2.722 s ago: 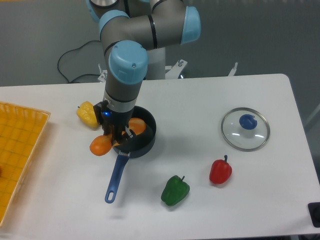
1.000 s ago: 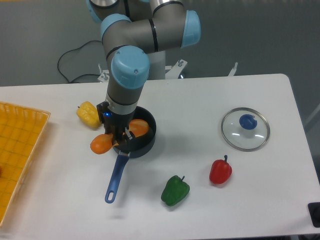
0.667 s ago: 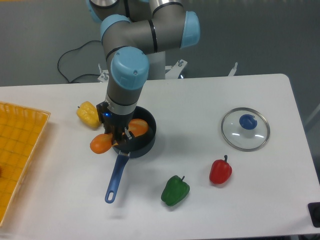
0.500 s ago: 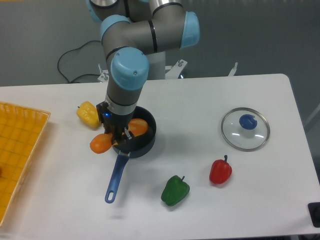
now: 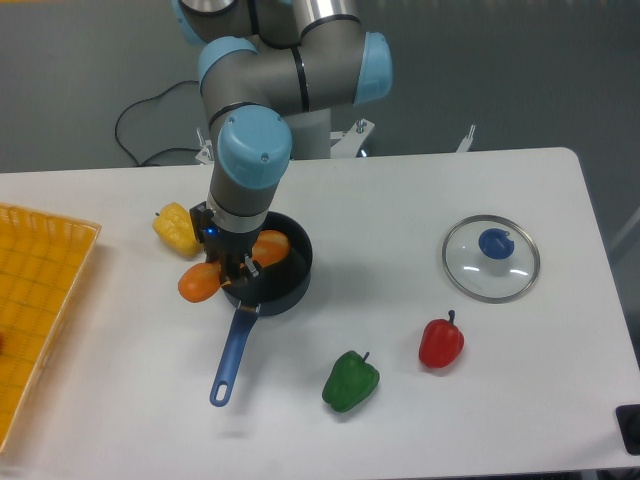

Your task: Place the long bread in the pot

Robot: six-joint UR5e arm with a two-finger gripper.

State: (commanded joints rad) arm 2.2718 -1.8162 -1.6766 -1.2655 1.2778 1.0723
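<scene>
The long bread (image 5: 199, 283) is a glossy orange loaf lying slanted across the pot's left rim. Its left end sticks out over the table and its right end (image 5: 270, 247) is over the inside of the pot. The pot (image 5: 292, 283) is a small dark saucepan at the table's middle left, with its blue handle (image 5: 229, 359) pointing toward the front. My gripper (image 5: 236, 268) points straight down over the pot's left edge and is shut on the middle of the bread, hiding that part.
A yellow bell pepper (image 5: 176, 228) lies just left of the arm. A green pepper (image 5: 350, 381) and a red pepper (image 5: 441, 342) sit in front right. A glass lid with a blue knob (image 5: 491, 257) lies at the right. An orange tray (image 5: 35, 310) is at the left edge.
The gripper and the bread in it have shifted slightly to the left and down; the loaf's right end sits a little lower over the pot.
</scene>
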